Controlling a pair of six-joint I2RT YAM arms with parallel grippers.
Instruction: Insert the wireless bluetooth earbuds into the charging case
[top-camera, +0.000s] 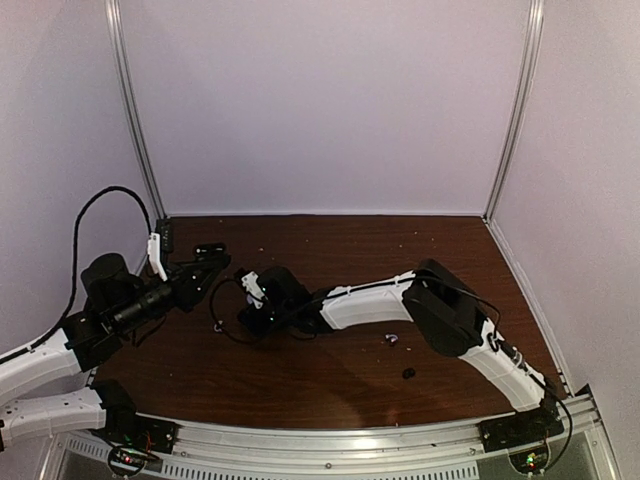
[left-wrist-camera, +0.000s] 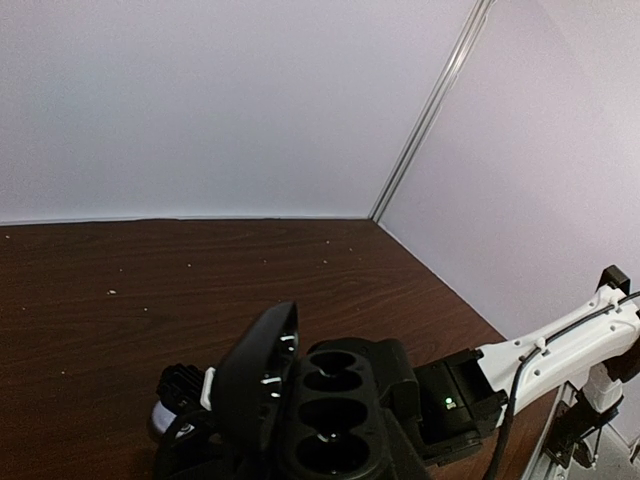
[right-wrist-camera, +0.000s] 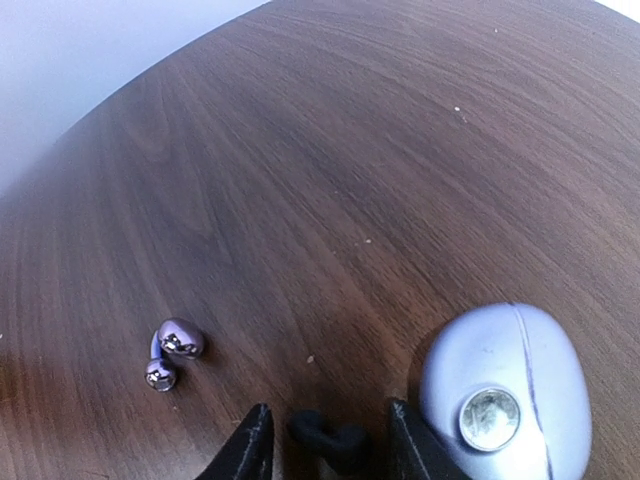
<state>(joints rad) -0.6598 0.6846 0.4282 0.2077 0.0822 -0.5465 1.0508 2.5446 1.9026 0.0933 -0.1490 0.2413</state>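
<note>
**Earbuds loose on the table, case apparently shut, right gripper open between them**

One earbud is seen in the right wrist view as two small glossy purple lobes joined to one another on the bare table (right-wrist-camera: 350, 150), outside any container. It is well apart from the charging case (right-wrist-camera: 505, 395), which rests on the same surface on the opposite side of the view.

Only the case's pale outer shell is shown, with a seam running across it and a round silvery disc on top. No wells are visible, so the lid is judged to be closed and nothing can be said of its contents. Opening it is judged to be needed before either bud can be seated.

The right gripper (right-wrist-camera: 330, 420) is held low over the table with its jaws moderately wide and a small black earbud between them. One jaw is just beside the case, a placement judged to suit reaching either item.

The left gripper (top-camera: 208, 265) is raised off the table near the right one. It is closed on a black object.
</note>
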